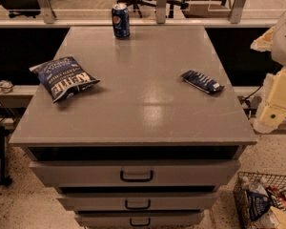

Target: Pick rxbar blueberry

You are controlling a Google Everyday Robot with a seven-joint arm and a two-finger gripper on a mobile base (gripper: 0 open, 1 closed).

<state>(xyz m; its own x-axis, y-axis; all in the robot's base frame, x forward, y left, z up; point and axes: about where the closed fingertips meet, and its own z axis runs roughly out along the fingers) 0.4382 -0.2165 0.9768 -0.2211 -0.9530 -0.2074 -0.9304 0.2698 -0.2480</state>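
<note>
The rxbar blueberry (pixel 202 81) is a small flat dark-blue bar with white lettering. It lies flat on the right side of the grey cabinet top (pixel 143 104), angled toward the right edge. My gripper (pixel 272 109) is at the end of the cream-coloured arm at the right edge of the view. It hangs beside the cabinet, to the right of the bar and slightly nearer the front, not touching it. Nothing is held that I can see.
A large crinkled blue Kettle chip bag (pixel 64 78) lies on the left side of the top. A blue Pepsi can (pixel 120 20) stands at the back edge. Drawers with handles (pixel 136 175) sit below. A wire basket (pixel 267 199) of packets stands on the floor at lower right.
</note>
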